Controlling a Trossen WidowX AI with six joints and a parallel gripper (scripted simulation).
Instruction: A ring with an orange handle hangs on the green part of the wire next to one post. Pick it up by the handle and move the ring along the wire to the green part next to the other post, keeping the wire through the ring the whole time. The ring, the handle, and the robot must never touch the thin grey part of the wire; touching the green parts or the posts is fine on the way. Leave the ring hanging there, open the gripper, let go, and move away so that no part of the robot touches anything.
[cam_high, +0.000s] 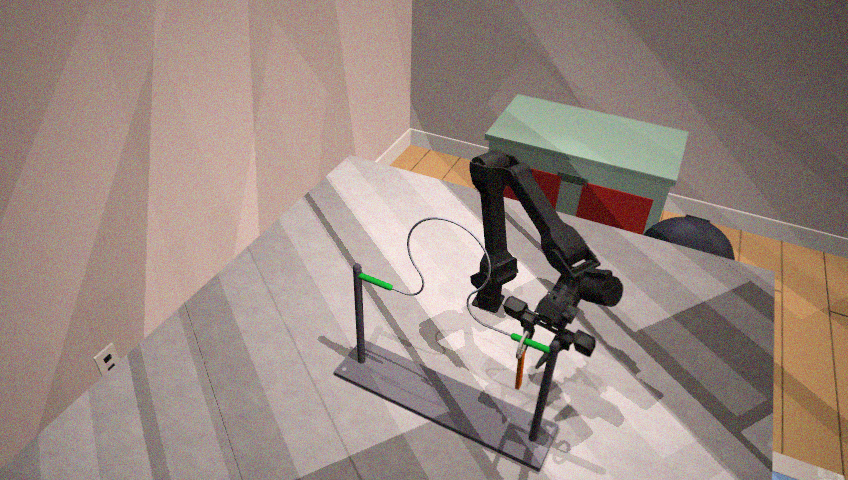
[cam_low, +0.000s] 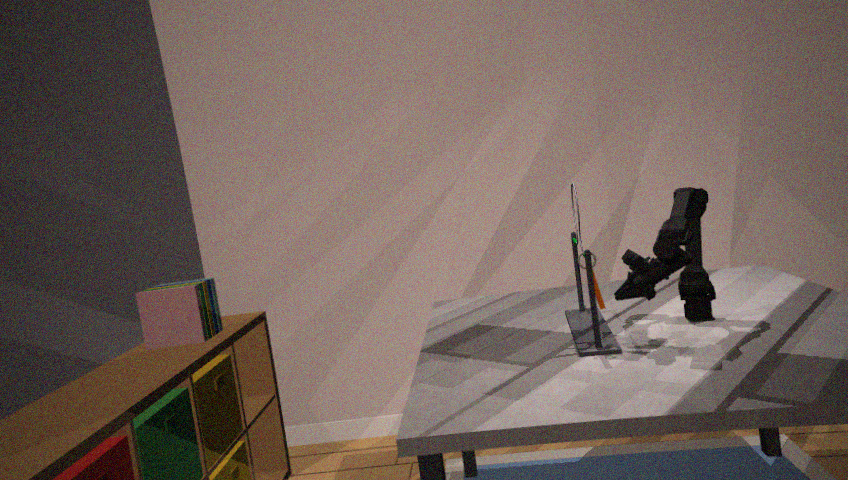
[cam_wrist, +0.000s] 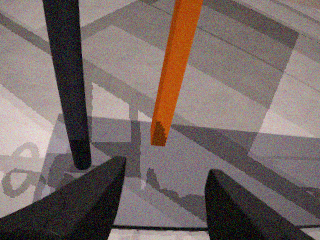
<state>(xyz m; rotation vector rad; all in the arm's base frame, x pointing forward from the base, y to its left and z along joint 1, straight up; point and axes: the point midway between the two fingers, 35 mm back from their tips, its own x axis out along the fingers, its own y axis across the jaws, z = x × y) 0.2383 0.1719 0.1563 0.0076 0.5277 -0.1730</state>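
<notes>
The ring (cam_high: 519, 348) hangs around the green part (cam_high: 539, 345) of the wire beside the right post (cam_high: 542, 395) (cam_low: 593, 303) in the top view. Its orange handle (cam_high: 519, 372) (cam_low: 598, 291) (cam_wrist: 175, 75) slants down toward the arm's side. My gripper (cam_low: 617, 295) (cam_wrist: 166, 172) is partly open and empty. In the exterior view a small gap separates its tips from the handle; in the wrist view the handle's end shows beyond the tips. The other green part (cam_high: 376, 281) is beside the left post (cam_high: 358, 321). The thin grey wire (cam_high: 437, 218) curves between them.
The posts stand on a flat grey base plate (cam_high: 440, 410) on the table. In the wrist view the near post (cam_wrist: 65, 75) stands left of the handle, beyond the left finger. A green chest (cam_high: 589, 136) is behind the table, and a shelf unit (cam_low: 119, 374) stands apart from it.
</notes>
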